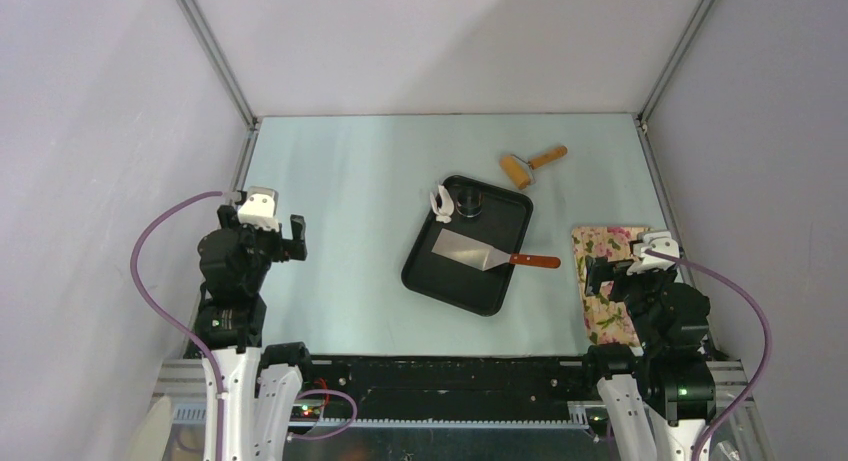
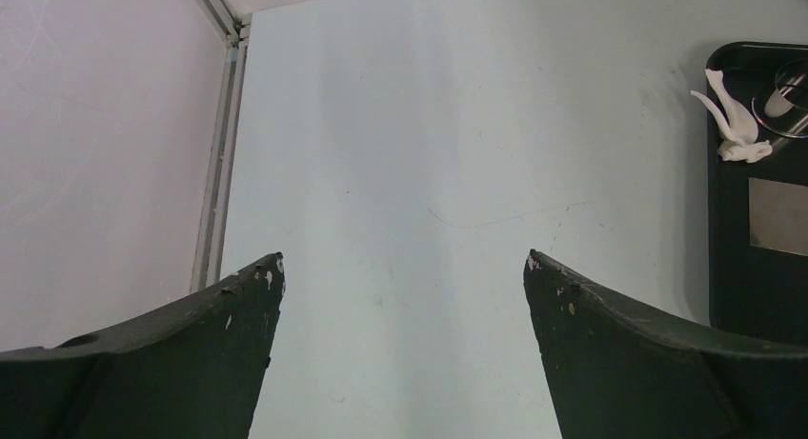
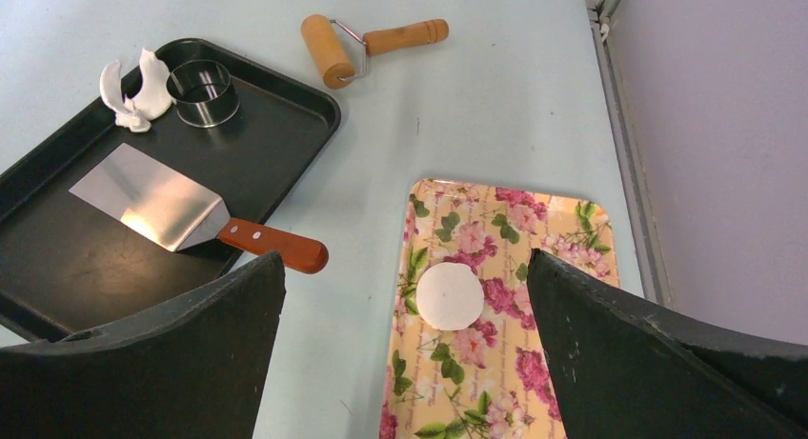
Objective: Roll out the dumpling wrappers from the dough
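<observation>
Enclosed bay: matte, pale blue-green table (image 1: 340, 181), with faint scuffs and one thin curved scratch showing in the left wrist view. Plain panels close three sides, the back wall (image 1: 440, 41), left wall (image 1: 90, 131) and right wall (image 1: 770, 111), whitish to pale lilac; a left strut (image 1: 217, 56) and a right strut (image 1: 677, 51) of aluminium rise slanting outward from the far corners. Light soft, even, from above; shadows on the table weak.

Bright even light, soft shadows, glare on spatula (image 3: 152, 206) blade; all 3 views sharp.
</observation>
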### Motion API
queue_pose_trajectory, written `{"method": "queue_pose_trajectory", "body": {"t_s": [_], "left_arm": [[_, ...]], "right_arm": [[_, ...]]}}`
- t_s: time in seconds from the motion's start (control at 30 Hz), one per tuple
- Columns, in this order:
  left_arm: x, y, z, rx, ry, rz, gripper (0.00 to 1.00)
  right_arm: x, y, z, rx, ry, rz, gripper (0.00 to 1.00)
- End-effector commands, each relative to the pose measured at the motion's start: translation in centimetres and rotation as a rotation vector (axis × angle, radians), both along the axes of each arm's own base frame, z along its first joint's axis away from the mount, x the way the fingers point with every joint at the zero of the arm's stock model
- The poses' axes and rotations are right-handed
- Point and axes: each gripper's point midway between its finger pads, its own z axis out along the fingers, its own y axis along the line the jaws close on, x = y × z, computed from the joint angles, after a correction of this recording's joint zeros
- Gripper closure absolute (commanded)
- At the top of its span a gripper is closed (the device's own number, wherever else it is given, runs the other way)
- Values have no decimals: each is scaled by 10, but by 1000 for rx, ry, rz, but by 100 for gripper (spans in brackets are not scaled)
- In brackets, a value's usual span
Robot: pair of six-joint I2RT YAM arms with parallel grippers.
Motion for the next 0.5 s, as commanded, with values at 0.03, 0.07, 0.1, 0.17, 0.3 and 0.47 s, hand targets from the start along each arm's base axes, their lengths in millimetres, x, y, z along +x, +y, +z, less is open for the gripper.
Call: {"method": "queue_pose_trajectory", "body": {"t_s": [0.03, 0.07, 0.1, 0.17, 0.3, 0.47], "left_arm": [[2, 4, 10, -7, -48, 24, 0], [2, 4, 10, -7, -47, 24, 0], [2, 4, 10, -7, -48, 25, 0], [2, 4, 10, -7, -47, 24, 0], [2, 4, 11, -7, -49, 25, 0], [2, 5, 11, -6, -50, 26, 0]], "right_arm": [[2, -2, 14, 11, -61, -17, 1], [2, -2, 14, 11, -62, -15, 1], [2, -2, 14, 12, -62, -16, 1], [2, -2, 14, 11, -64, -15, 1], [1, -1, 14, 10, -66, -10, 1], [2, -2, 14, 9, -65, -12, 1]]}}
